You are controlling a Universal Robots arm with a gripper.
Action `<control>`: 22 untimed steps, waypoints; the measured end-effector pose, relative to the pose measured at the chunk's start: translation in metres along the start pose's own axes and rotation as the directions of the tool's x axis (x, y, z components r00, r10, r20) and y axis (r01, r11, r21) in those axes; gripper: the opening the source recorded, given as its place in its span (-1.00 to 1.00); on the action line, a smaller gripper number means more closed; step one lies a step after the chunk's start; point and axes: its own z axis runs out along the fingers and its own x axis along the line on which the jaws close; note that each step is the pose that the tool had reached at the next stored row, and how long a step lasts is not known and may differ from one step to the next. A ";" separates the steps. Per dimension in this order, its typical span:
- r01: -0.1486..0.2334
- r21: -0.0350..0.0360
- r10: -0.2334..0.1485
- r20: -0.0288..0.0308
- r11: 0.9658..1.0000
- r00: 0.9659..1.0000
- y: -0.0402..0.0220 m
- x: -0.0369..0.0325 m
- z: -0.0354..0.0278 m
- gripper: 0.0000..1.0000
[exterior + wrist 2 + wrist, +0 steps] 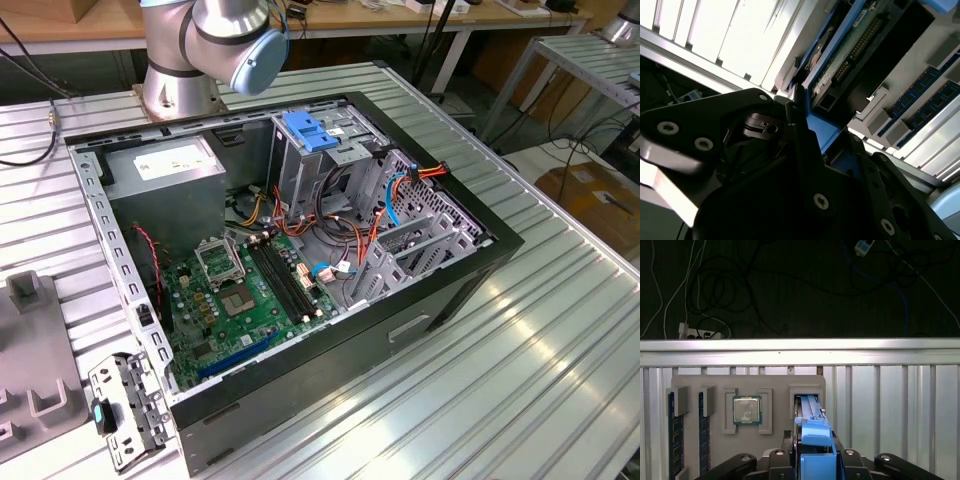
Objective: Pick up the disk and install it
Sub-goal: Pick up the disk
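Disk (pixel 815 432) stands edgewise in grey tray (pixel 715 385) on ribbed metal table (pixel 890 405); gripper (pixel 816 460) jaws apparently clamp it; cables (pixel 740 290) beyond.

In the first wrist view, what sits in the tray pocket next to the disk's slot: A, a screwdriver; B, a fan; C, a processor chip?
C: a square processor chip with a silver lid lies in the grey tray pocket beside the slot holding the disk.
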 end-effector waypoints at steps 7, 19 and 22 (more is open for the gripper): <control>0.000 0.000 0.000 -0.003 1.000 1.000 -0.0001 -0.0001 -0.0086 -0.26; 0.000 0.001 0.000 -0.009 1.000 1.000 -0.0002 -0.0003 -0.0256 -0.26; 0.000 0.001 0.000 -0.013 1.000 1.000 -0.0002 -0.0004 -0.0314 -0.26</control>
